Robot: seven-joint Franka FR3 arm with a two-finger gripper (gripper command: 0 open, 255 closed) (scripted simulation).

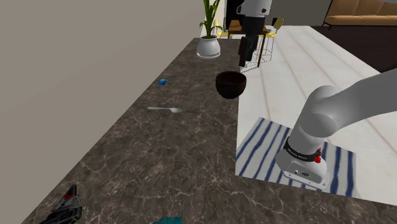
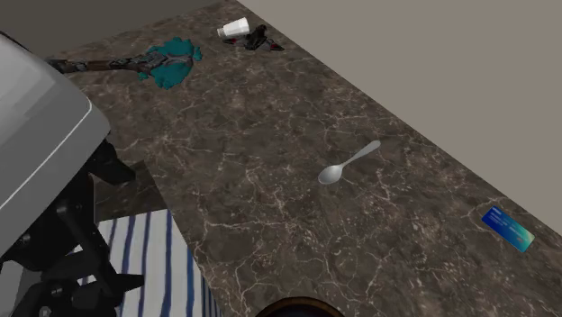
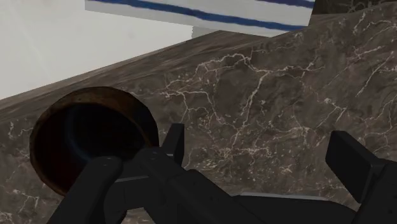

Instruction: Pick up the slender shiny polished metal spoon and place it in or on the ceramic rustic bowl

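One silver spoon [image 1: 167,110] lies flat on the dark marbled table [image 1: 127,165], toward the shoulder view's left and well apart from the bowl. Behind it I see a small blue card [image 1: 163,81]. Further right, the dark brown bowl [image 1: 230,84] sits upright near the table's edge. My fingers [image 1: 244,58] hang above it, a little to its right, spread apart with nothing between them. Rightmost, a blue-striped rug [image 1: 264,143] lies on the floor beside the table.
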